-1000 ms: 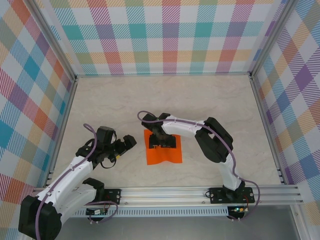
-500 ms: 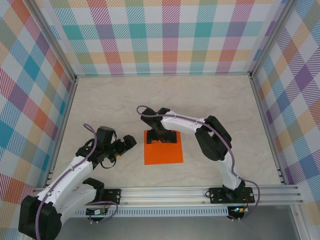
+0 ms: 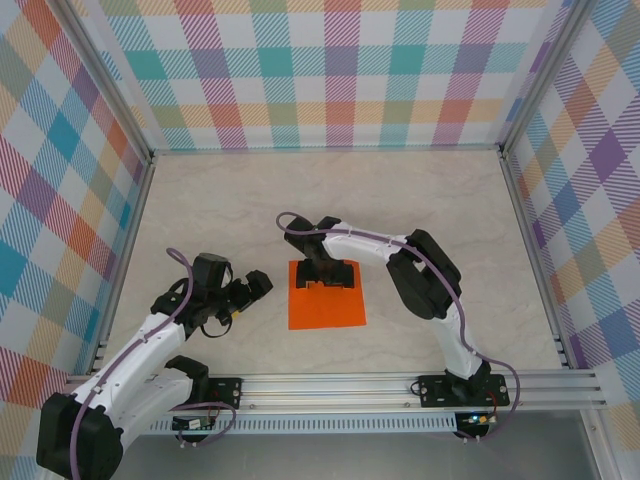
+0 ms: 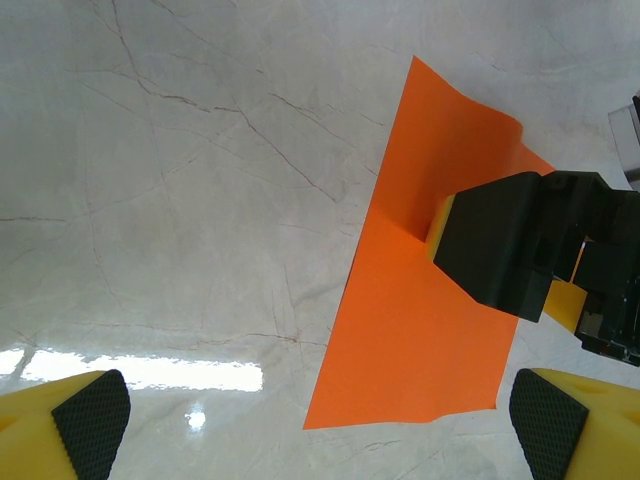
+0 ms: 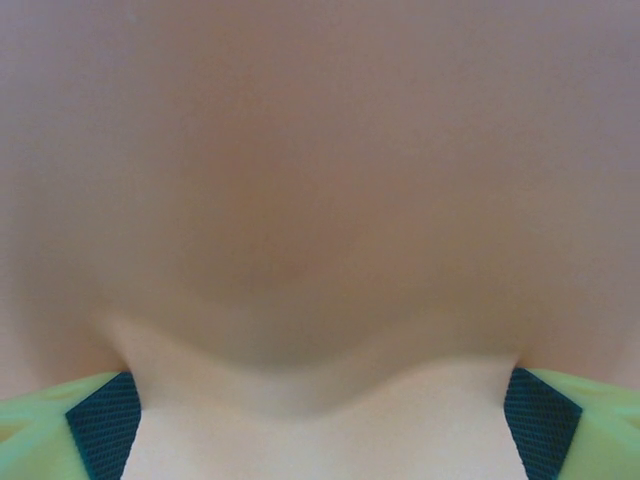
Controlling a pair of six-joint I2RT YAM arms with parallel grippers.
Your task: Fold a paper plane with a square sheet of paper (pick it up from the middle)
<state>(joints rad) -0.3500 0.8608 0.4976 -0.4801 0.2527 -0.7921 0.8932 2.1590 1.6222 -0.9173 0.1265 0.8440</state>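
The square sheet of paper point(image 3: 326, 305) is bright orange and lies nearly flat in the middle of the table. My right gripper point(image 3: 328, 272) is down on the sheet's far part, fingers spread and open. In the right wrist view everything is a close tan and cream blur, with the right gripper point(image 5: 320, 430) spread to both bottom corners. My left gripper point(image 3: 262, 284) hovers open just left of the sheet, not touching it. From the left wrist the sheet point(image 4: 420, 320) buckles up slightly where the black and yellow right finger point(image 4: 510, 245) presses it. The left gripper point(image 4: 320, 440) has nothing between its pads.
The table is pale marble point(image 3: 210, 210), closed in by plaid walls on three sides. An aluminium rail point(image 3: 400, 385) with both arm bases runs along the near edge. A bright glare patch point(image 4: 150, 372) lies on the marble near my left fingers.
The right gripper has slid a little toward the sheet's far edge. The sheet's near edge, wavy a second ago, now lies flat. The left arm has not moved.
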